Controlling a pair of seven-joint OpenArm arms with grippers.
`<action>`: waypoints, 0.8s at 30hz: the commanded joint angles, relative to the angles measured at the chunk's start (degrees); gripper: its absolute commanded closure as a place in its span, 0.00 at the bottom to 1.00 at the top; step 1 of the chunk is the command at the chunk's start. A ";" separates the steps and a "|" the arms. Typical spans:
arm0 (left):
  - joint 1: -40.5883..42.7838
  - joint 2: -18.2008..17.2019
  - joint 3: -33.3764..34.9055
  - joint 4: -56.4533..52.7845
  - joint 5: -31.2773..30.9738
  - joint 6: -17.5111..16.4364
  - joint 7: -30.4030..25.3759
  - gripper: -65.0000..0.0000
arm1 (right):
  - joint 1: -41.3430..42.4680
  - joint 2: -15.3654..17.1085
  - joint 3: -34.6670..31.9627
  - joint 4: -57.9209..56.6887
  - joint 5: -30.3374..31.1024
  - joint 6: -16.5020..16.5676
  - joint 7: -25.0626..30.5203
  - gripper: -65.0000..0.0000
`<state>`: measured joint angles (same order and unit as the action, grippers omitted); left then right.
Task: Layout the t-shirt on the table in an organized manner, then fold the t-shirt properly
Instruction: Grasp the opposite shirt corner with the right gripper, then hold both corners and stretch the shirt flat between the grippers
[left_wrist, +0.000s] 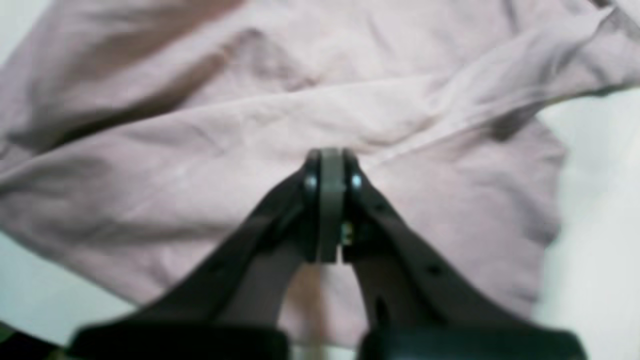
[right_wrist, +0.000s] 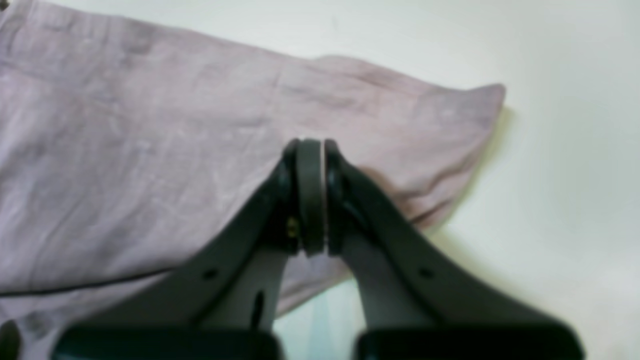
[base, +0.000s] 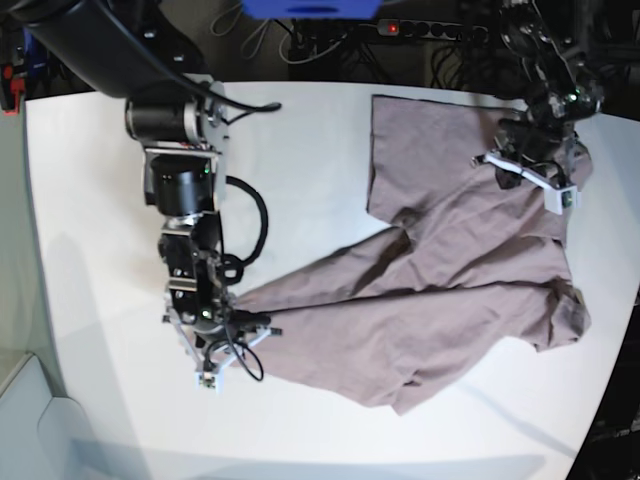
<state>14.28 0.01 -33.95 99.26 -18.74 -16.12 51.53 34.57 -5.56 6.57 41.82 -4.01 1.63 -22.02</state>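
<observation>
Wrinkles cross the t-shirt (base: 450, 280) sprawled toward the counter's (base: 100, 200) right edge. Left pincer (left_wrist: 331, 165) and right pincer (right_wrist: 311, 150) are each pressed together above the cloth.

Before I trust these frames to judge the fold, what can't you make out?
- Base: right gripper tips hidden by its arm; any cloth pinched is unclear.
- Base: left gripper too small to read.
- Left wrist: t-shirt blurred and cut off by the top edge.
- Right wrist: t-shirt cut off at the left edge.
</observation>
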 joint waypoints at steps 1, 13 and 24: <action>0.00 -0.58 -0.46 -1.02 0.50 0.25 -1.20 1.00 | 1.78 0.07 -0.11 -0.55 0.10 0.00 2.28 1.00; -0.17 -10.52 -0.46 -10.87 0.85 0.16 -4.63 1.00 | 0.73 11.23 0.33 -10.39 0.36 -0.18 11.08 1.00; -3.07 -17.37 -0.55 -9.81 0.76 -6.17 -4.10 1.00 | -22.92 16.07 0.33 22.75 0.36 -0.18 0.26 1.00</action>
<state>11.62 -16.23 -34.11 88.31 -17.85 -22.70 48.01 10.59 10.31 6.94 64.29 -4.14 1.41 -21.39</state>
